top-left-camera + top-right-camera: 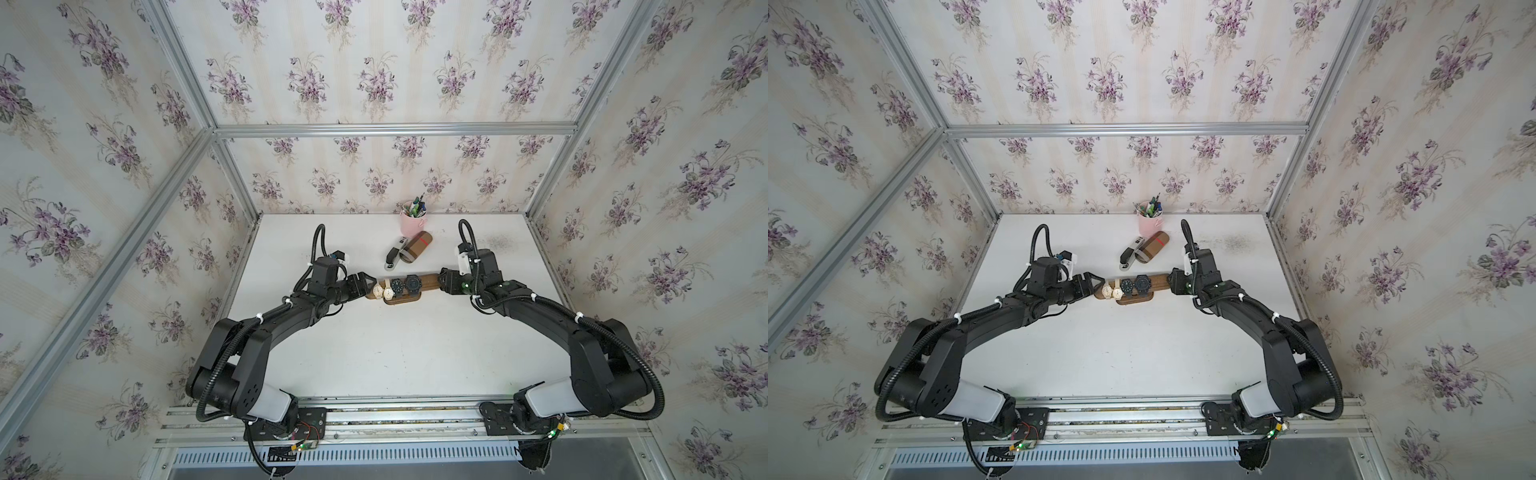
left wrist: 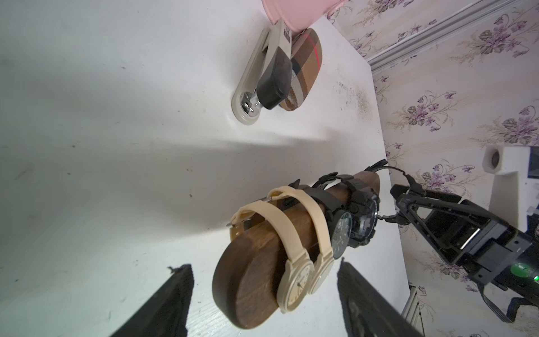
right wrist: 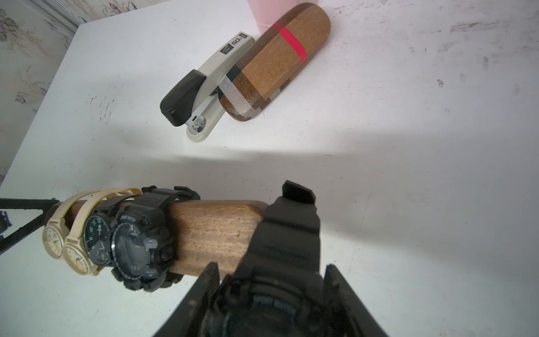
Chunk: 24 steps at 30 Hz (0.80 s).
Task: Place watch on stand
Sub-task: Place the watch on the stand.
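The stand (image 1: 428, 281) is a dark wooden bar on an oval base, lying across the table's middle in both top views. Two cream watches (image 1: 383, 292) and two black watches (image 1: 405, 285) sit on its left half. My right gripper (image 3: 271, 267) is shut on a black sport watch (image 3: 274, 303) at the bar's right tip (image 3: 215, 227). The held watch's strap (image 3: 288, 227) stands up against that tip; whether it goes round the bar I cannot tell. My left gripper (image 2: 264, 265) is open, its fingers (image 2: 175, 294) on either side of the bar's left end (image 2: 248, 280), apart from it.
Behind the stand lie a stapler (image 1: 394, 255) and a tan plaid case with a red stripe (image 1: 417, 247), side by side. A pink cup of pens (image 1: 412, 222) stands at the back wall. Flowered walls on metal frames close in the white table (image 1: 374, 353).
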Each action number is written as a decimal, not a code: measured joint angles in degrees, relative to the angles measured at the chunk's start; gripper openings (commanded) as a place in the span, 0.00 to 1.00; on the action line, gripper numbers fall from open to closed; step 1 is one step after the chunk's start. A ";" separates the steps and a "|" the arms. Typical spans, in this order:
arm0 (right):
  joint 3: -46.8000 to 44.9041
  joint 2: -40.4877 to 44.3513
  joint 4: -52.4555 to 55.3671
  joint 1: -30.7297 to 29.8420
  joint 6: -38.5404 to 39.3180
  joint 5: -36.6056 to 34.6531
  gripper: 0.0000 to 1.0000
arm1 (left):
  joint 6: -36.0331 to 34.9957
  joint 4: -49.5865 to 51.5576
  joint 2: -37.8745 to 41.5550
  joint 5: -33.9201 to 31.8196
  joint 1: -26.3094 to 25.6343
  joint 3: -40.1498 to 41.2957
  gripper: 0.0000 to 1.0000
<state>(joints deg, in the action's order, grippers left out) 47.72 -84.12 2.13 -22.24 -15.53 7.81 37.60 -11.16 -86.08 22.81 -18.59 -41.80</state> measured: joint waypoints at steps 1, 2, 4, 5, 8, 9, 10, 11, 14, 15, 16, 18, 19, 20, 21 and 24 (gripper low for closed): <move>0.22 -0.31 0.09 -0.26 0.11 -0.11 0.40 | 0.02 0.00 -0.24 0.00 -0.04 0.00 0.73; 0.50 -0.57 0.31 -0.52 0.22 -0.28 0.40 | 0.09 0.00 -0.37 0.00 -0.17 0.00 0.72; 1.14 -0.98 0.76 -1.07 0.46 -1.20 0.40 | 0.37 0.02 -0.61 -0.02 -0.22 -0.15 0.69; 1.60 -1.25 1.16 -1.38 0.59 -1.57 0.41 | 0.42 0.02 -0.74 -0.04 -0.26 -0.28 0.69; 3.08 -2.16 2.43 -2.19 0.98 -2.89 0.41 | 0.44 0.11 -1.11 -0.07 -0.46 -0.90 0.67; 3.56 -2.56 2.62 -2.27 1.16 -3.34 0.41 | 0.42 0.11 -1.27 -0.11 -0.48 -1.16 0.67; 3.96 -2.86 2.82 -2.49 1.22 -3.67 0.41 | 0.44 0.17 -1.38 -0.11 -0.50 -1.33 0.66; 4.42 -3.26 3.08 -2.56 1.57 -3.91 0.41 | 0.44 0.39 -1.53 -0.11 -0.52 -1.57 0.65; 5.62 -4.35 4.15 -2.84 1.99 -4.17 0.42 | 0.39 1.09 -1.68 -0.24 -0.57 -2.10 0.64; 5.95 -4.66 4.63 -2.89 2.01 -4.28 0.42 | 0.39 1.42 -1.73 -0.26 -0.57 -2.27 0.64; 6.36 -4.98 5.35 -2.89 2.01 -4.63 0.42 | 0.35 1.73 -1.86 -0.26 -0.57 -2.49 0.63; 7.23 -5.53 6.25 -2.99 1.99 -5.53 0.43 | 0.13 2.69 -2.21 -0.31 -0.57 -3.08 0.62; 7.80 -5.73 6.84 -2.97 1.97 -5.84 0.43 | 0.00 3.06 -2.38 -0.33 -0.57 -3.37 0.62; 8.24 -5.84 7.30 -2.95 1.99 -6.14 0.43 | -0.02 3.17 -2.54 -0.35 -0.57 -3.61 0.61; 8.72 -5.97 7.58 -2.89 1.99 -6.58 0.43 | -0.02 3.23 -2.67 -0.37 -0.57 -3.82 0.61; 10.08 -6.47 8.70 -2.86 2.10 -6.86 0.43 | -0.04 3.56 -3.04 -0.42 -0.57 -4.35 0.61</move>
<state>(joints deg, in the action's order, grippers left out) 57.80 -90.59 10.83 -25.10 -13.43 0.95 37.56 -7.60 -89.12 22.39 -19.16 -46.15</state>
